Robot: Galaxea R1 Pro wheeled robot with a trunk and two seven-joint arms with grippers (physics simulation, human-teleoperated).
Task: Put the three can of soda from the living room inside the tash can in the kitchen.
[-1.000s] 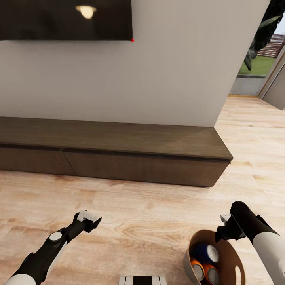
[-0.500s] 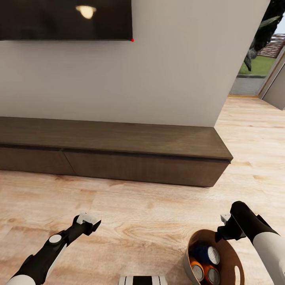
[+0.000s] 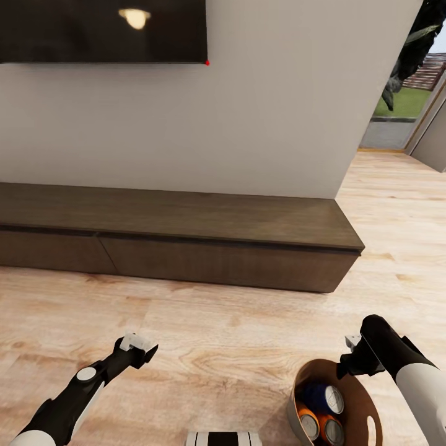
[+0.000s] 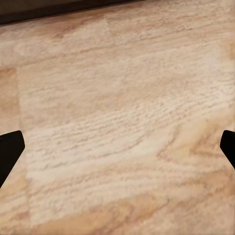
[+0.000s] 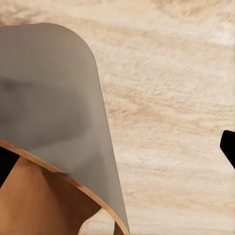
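Nearest the robot, at the low right of the head view, the copper-brown trash can [image 3: 359,396] stands on the pale wood floor [image 3: 235,353] with all three soda cans inside it: the blue can [image 3: 326,396] lies toward the far side, and the two orange cans [image 3: 308,422] sit nearer, side by side, silvery tops showing. A slot handle is cut through the bin's near right wall. At its far right rim the right gripper [image 3: 347,362] hangs at the end of a black and white arm; in the right wrist view the bin's wall [image 5: 54,122] curves up close to the camera, one dark fingertip shows at each edge of the picture, and the fingers stand wide apart with the bin's wall between them. Over on the left, the left gripper [image 3: 139,342] hovers above bare floor, well apart from the bin; its wrist view shows wood boards [image 4: 117,122] with dark fingertips [image 4: 10,152] at both edges, so it too is spread wide and holds nothing. Farther off, a long low dark-wood cabinet [image 3: 179,235] runs along the foot of a plain white wall [image 3: 279,105], and a black television [image 3: 102,31] hangs above it at far left. At far right a doorway [image 3: 402,93] looks out on grass and a dark plant.
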